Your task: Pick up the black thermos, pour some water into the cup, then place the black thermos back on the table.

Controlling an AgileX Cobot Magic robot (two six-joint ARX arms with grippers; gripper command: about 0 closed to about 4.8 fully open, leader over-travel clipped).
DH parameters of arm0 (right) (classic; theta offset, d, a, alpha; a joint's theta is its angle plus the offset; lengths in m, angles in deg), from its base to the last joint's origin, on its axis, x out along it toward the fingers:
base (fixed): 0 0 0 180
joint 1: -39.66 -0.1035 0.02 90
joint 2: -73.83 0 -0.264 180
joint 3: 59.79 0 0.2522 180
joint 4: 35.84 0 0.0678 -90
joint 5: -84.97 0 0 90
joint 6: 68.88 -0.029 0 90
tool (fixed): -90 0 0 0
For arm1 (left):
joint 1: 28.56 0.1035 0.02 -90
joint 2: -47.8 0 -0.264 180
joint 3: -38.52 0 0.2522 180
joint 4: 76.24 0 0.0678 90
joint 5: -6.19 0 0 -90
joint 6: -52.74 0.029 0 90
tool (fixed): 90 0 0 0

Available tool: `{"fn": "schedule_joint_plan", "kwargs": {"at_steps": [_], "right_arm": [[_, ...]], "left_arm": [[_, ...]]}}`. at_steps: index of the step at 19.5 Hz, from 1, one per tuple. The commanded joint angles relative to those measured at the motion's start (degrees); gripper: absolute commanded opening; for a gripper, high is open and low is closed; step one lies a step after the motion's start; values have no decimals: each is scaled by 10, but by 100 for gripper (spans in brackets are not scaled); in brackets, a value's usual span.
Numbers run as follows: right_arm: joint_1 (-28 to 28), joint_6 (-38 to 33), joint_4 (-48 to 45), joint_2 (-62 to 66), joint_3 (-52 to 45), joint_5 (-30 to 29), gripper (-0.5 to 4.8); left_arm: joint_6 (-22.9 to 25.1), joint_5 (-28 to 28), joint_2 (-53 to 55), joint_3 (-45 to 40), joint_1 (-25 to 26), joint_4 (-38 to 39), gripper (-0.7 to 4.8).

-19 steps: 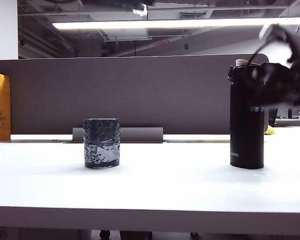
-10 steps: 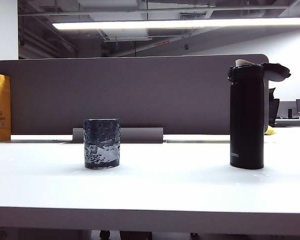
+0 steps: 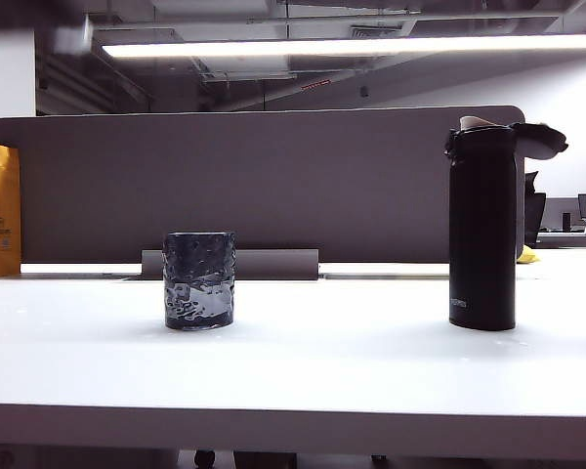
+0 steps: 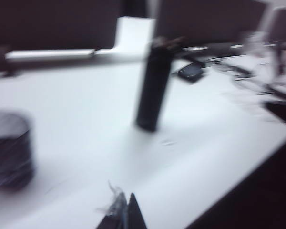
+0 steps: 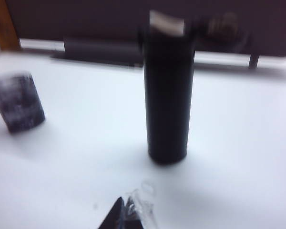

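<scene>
Blurring both wrist views, left gripper (image 4: 125,212), right gripper (image 5: 128,214) closed.

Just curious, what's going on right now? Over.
Left gripper and right gripper shut, empty, clear of everything. Black thermos upright on table, lid open. Cup unobstructed.

A matt finish is seen on the black thermos (image 3: 481,234). The cup (image 3: 199,279) is dimpled and glassy. The tabletop (image 3: 303,371) is smooth and white.

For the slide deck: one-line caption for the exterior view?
Tall matte black thermos, flip lid open, stands right of the short dimpled dark tumbler on the white table; a blurred gripper at the top left edge.
</scene>
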Motion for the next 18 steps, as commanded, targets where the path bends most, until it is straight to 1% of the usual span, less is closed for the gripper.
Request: {"fn": "schedule_joint_plan", "kwargs": {"at_steps": [1,6,8,9,13,16,18], "right_arm": [[0,-39,-8,-2,-16,-3,-8],[-1,-43,-3,-3,-28,-3,-8],[-1,-43,-2,-3,-31,-3,-8],[-1,-43,-2,-3,-35,-3,-8],[-2,-41,-2,-3,-54,-3,-8],[-2,-41,-2,-3,-71,-2,-8],[-2,-41,-27,-3,-78,5,-8]], "left_arm": [[-28,13,-1,-41,1,-38,-5],[-34,6,-2,-108,1,-83,-5],[-55,-4,-2,-132,1,-104,-5],[-58,-23,-2,-145,1,-119,-5],[-58,-49,-2,-162,1,-122,-5],[-66,-45,-2,-170,1,-126,-5],[-67,-46,-2,-170,1,-126,-5]]}}
